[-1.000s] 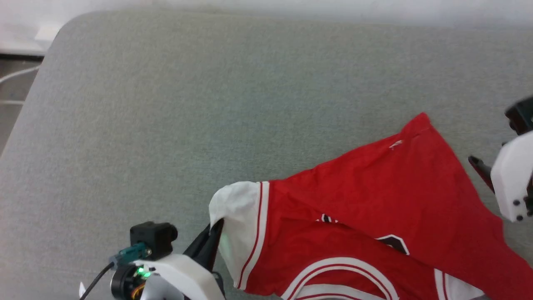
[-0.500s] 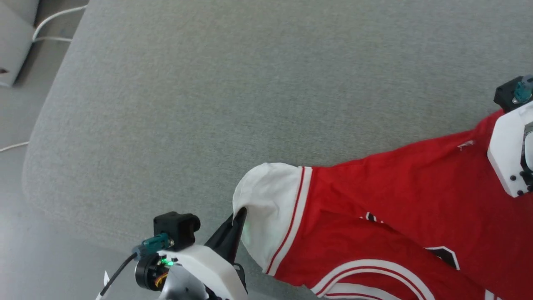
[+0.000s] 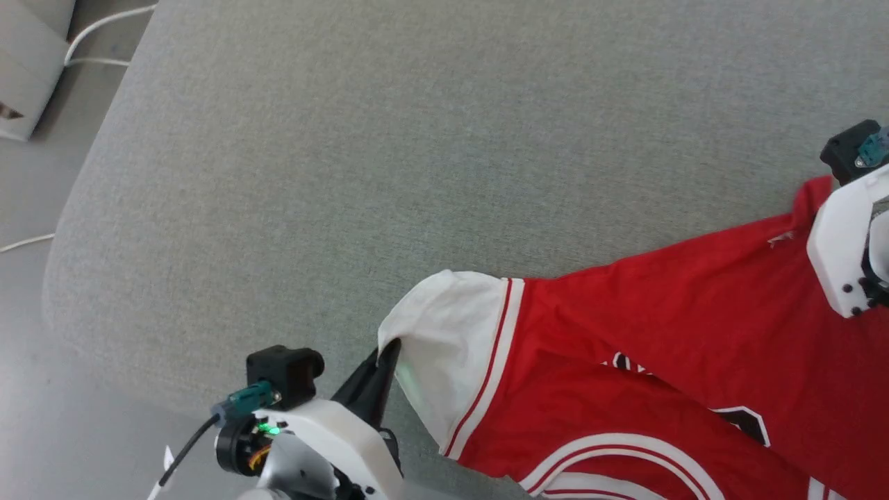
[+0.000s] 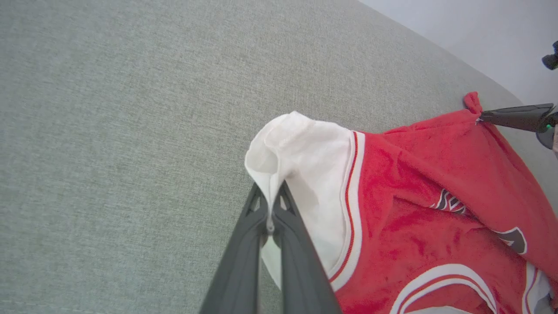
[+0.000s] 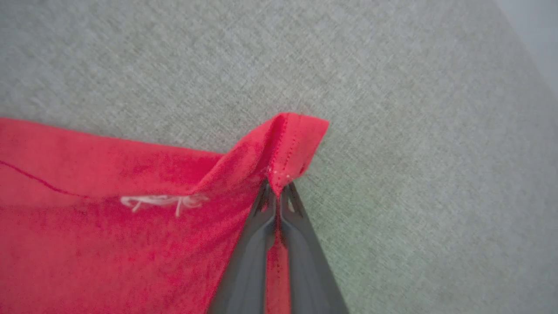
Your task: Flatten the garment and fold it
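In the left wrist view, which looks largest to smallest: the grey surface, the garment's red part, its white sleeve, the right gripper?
1. grey surface
2. red part of the garment
3. white sleeve
4. right gripper, smallest, though its distance from the camera shrinks it

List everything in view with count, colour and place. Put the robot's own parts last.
jersey: one, red with a white sleeve and striped trim, rumpled on the cushion, lower right of the head view
cushion: one, grey fabric, under the jersey
cable: two stretches, white, floor at upper left
box: one, pale, upper left corner
floor: grey, left of the cushion
left gripper: one, dark fingers, shut on the sleeve's edge
right gripper: one, dark fingers, shut on a red hem corner
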